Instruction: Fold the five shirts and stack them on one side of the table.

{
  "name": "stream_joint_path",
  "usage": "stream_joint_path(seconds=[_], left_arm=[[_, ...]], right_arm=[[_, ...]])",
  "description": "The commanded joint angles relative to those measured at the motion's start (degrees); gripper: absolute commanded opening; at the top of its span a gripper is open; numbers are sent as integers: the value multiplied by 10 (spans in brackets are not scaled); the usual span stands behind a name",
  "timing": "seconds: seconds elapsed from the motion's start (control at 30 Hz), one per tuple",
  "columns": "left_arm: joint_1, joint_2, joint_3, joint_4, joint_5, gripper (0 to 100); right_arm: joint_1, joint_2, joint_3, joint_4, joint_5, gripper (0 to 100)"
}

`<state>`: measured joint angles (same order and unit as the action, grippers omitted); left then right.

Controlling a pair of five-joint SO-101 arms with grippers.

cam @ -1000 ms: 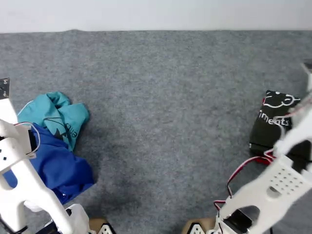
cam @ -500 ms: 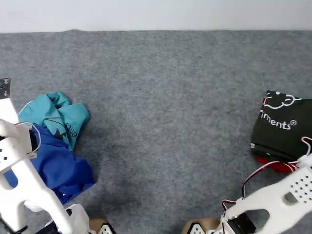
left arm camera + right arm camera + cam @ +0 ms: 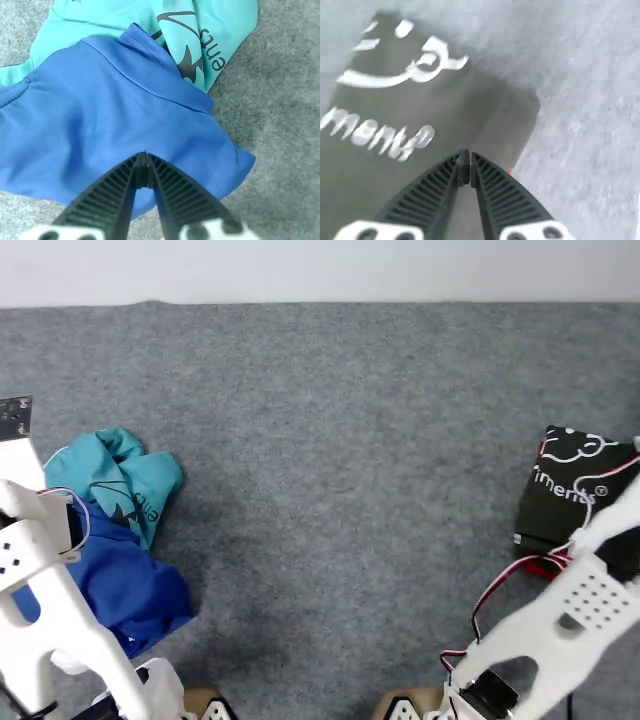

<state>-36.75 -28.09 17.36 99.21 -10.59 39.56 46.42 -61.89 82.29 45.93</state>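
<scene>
On the counter (image 3: pixel 350 420), the blue shirt (image 3: pixel 125 585) and teal shirt (image 3: pixel 125 475) lie unfolded at left while a folded black shirt (image 3: pixel 575 505) tops a red shirt (image 3: pixel 540 566) at right; left jaws, clenched on nothing, hang over the blue, right jaws likewise over the black.

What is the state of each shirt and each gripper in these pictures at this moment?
blue shirt: crumpled, not folded, lying partly over the teal shirt
teal shirt: crumpled, not folded
black shirt: folded into a neat rectangle
left gripper: shut, above the blue shirt
right gripper: shut, above the black shirt
</scene>
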Motion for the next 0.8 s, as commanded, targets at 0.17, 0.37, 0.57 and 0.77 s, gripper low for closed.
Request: stream_joint_path(seconds=[0.17,0.37,0.57,0.77], left_arm=[[4,-11,-2,-10,-2,6],[4,-15,27,-12,-2,6],[4,-16,25,-12,-2,6],[4,-17,24,-10,-2,6]], right_arm=[[43,103,-23,-191,1,10],[43,151,-61,-173,1,10],[12,132,-248,-50,-1,10],[-31,106,-344,80,-1,10]])
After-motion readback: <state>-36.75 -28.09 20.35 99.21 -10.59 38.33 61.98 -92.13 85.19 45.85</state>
